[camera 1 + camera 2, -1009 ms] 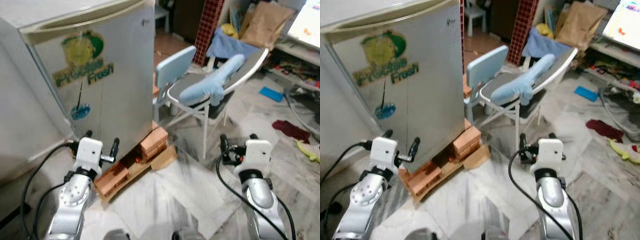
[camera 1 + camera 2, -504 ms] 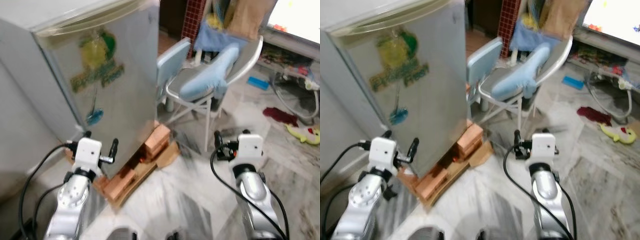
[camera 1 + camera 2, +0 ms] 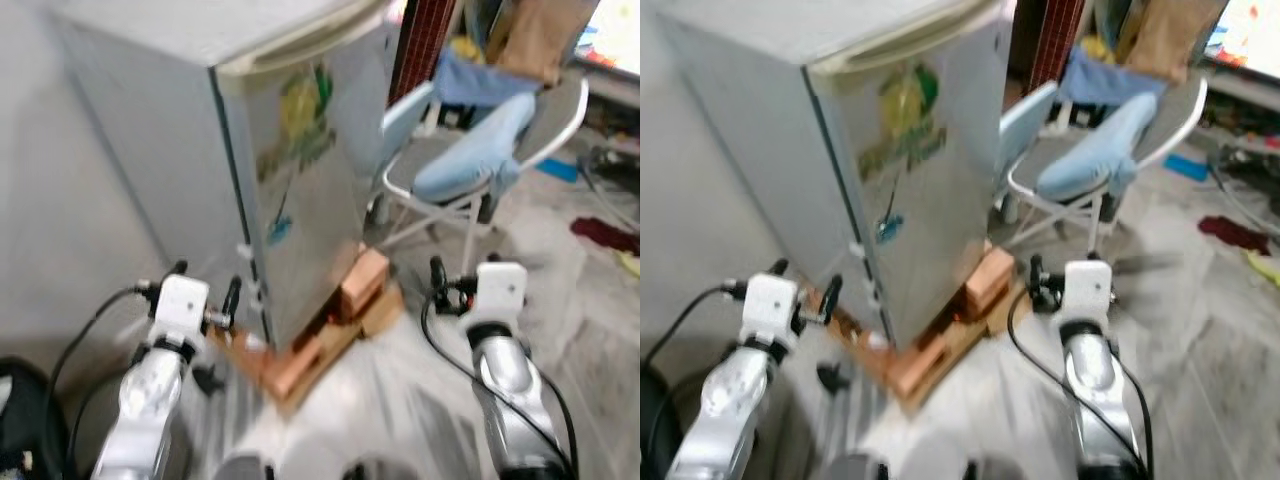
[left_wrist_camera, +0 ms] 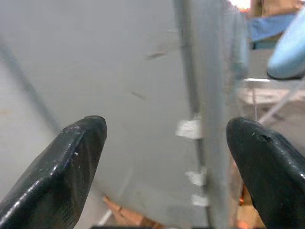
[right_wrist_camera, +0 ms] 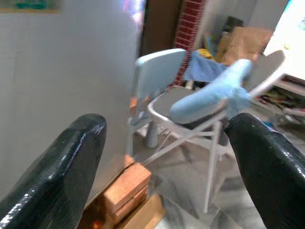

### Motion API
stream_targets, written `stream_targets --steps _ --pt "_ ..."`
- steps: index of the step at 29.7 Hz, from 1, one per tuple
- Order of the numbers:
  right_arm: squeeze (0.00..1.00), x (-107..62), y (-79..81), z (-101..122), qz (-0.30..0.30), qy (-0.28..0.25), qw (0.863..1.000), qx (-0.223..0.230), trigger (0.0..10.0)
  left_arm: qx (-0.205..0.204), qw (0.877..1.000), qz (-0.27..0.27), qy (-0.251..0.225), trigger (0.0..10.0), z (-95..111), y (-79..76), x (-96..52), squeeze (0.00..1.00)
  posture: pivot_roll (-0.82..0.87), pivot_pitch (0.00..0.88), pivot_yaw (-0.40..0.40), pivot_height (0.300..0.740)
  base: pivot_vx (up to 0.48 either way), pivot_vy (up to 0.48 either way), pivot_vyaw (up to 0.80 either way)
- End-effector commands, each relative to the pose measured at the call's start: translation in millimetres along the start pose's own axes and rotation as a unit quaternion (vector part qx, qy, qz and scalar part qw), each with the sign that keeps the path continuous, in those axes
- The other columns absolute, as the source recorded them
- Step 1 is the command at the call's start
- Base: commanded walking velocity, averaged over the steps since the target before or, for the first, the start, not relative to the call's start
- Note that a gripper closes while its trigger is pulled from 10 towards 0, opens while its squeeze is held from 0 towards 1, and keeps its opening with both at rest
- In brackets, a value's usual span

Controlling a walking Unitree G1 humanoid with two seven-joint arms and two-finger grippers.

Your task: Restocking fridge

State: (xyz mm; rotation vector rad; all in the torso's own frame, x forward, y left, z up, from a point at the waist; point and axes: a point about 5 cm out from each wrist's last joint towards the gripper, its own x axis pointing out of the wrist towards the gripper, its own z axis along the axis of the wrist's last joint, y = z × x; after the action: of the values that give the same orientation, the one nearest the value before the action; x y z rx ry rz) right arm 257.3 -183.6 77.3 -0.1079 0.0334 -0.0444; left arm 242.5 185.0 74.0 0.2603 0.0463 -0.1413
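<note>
Both silver arms are reaching forward at about waist height. The left gripper [image 3: 205, 292] is hovering near the lower front corner of the small silver fridge with a green and yellow sticker on its door [image 3: 300, 170], black fingers [image 4: 62, 171] spread wide and holding nothing; in the left wrist view the fridge's side wall and door edge are sitting between the two fingers. The right gripper [image 3: 462, 277] is hanging over the pale marble floor [image 3: 590, 340], fingers [image 5: 57, 167] also wide apart and empty, just beside the fridge's right corner.

The fridge door is closed (views are blurred). The fridge is standing on a stack of orange-red bricks [image 3: 985, 280] with a flat piece of brown cardboard [image 3: 385, 310] under them.

Behind, a white metal-frame chair [image 3: 1090, 190] is carrying a light blue cushion [image 3: 470, 165]. A red cloth [image 3: 605, 232] is lying on the floor farther right.
</note>
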Motion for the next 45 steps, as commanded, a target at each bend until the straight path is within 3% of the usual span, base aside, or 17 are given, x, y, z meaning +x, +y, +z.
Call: stream_targets --steps 1,5,10,21,32,45 --pt "0.00 2.7 -1.8 5 -0.006 -0.007 1.000 -0.003 10.0 0.004 1.000 0.010 0.002 10.0 0 7.1 1.9 0.00 0.01 0.023 -0.053 0.740 0.000 0.000 0.00" --pt "0.00 0.9 -1.2 4 -0.005 -0.002 1.000 -0.002 10.0 0.006 0.999 0.031 0.002 10.0 1 19.5 9.0 0.00 0.01 0.033 -0.058 0.740 0.000 0.000 -0.75" --pt "0.00 -2.7 2.4 3 0.002 -0.001 1.000 -0.003 10.0 -0.031 0.996 0.081 0.017 10.0 -2 41.7 25.0 0.00 0.00 0.036 -0.056 0.740 0.000 0.073 -0.80" --pt "0.00 -3.2 3.0 2 -0.003 -0.001 1.000 -0.003 10.0 -0.029 0.997 0.066 0.004 10.0 2 39.1 30.4 0.00 0.00 0.040 -0.044 0.740 0.000 0.133 -0.13" --pt "0.00 -5.2 4.3 3 0.002 0.005 1.000 -0.005 10.0 -0.046 0.998 0.031 -0.010 10.0 9 26.1 41.7 0.00 -0.02 0.069 -0.045 0.740 0.000 0.000 -0.80" --pt "0.00 -14.5 1.4 2 -0.002 0.013 1.000 -0.009 10.0 -0.060 0.996 0.072 -0.011 10.0 11 40.4 47.1 0.00 -0.04 0.090 -0.037 0.740 0.000 0.000 -0.23"
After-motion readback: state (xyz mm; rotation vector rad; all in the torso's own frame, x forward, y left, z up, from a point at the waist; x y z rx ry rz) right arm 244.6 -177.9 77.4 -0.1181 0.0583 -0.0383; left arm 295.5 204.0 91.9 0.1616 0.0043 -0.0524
